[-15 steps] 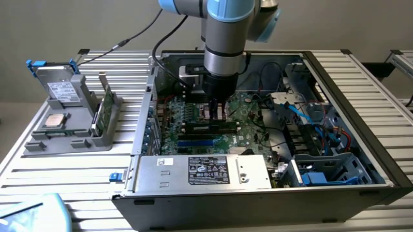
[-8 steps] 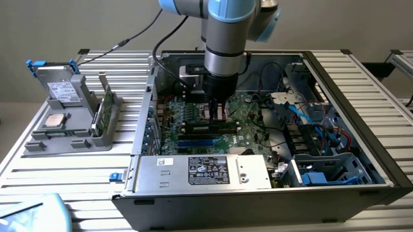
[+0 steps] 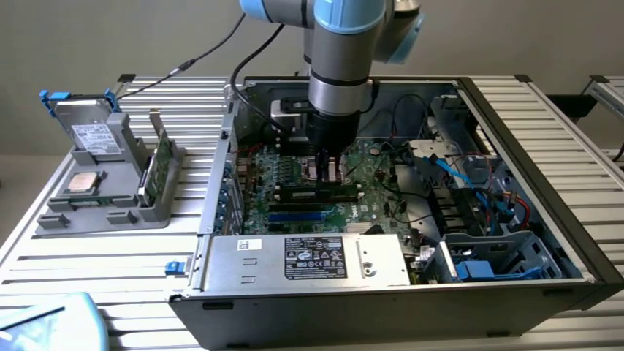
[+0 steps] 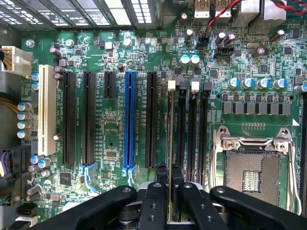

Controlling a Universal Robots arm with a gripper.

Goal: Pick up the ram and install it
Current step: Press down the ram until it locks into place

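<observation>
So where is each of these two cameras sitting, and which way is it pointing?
Exterior view: off the arm, above the bench, looking down into the open computer case; the arm's lower part and the tool show.
Wrist view: on the wrist, facing the motherboard; the tool grips the ram edge-on at the memory slots.
Shared: motherboard, tool, ram.

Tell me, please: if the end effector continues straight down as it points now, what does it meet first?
Probably the memory slots on the motherboard: the end effector grips the ram edge-on over them. How far above it is, I cannot tell.
</observation>
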